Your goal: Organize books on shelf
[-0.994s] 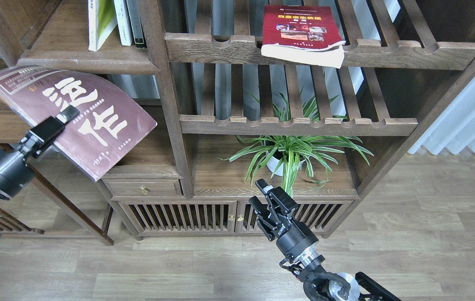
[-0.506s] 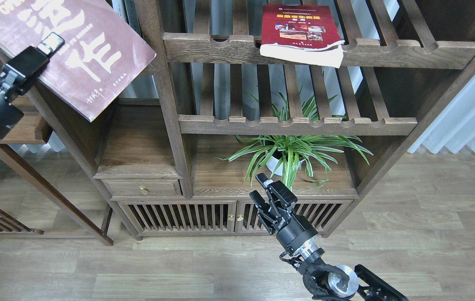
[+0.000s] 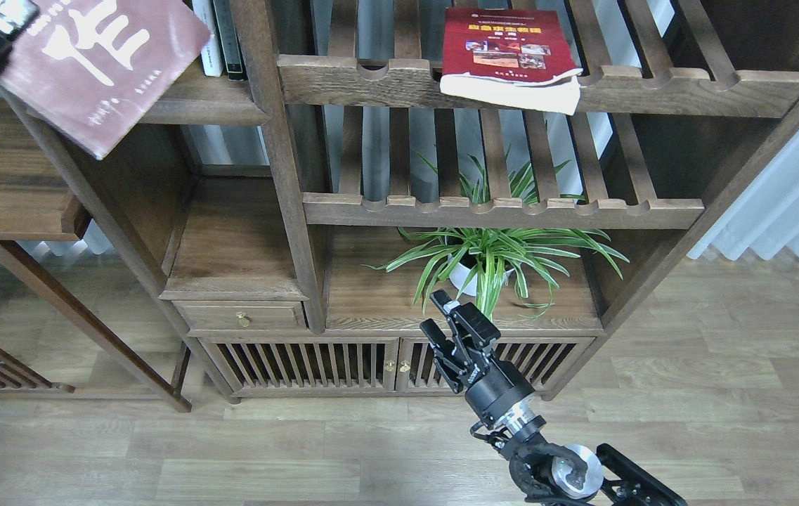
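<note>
Left gripper (image 3: 2, 17) pinches maroon book (image 3: 100, 67) at top-left, cover tilted over shelf (image 3: 195, 109). Advice: level book, clear standing books (image 3: 220, 39) before release. Red book (image 3: 508, 60) lies on slatted rack (image 3: 652, 88). Right gripper (image 3: 445, 327) idle, fingers spread.

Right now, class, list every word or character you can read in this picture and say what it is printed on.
"作": large white Chinese character on the maroon book held by the left gripper.
Smaller white print on the maroon book: too blurred to read.
Yellow title lines on the red book: too small to read.
Spines of the thin books: unreadable.
</note>
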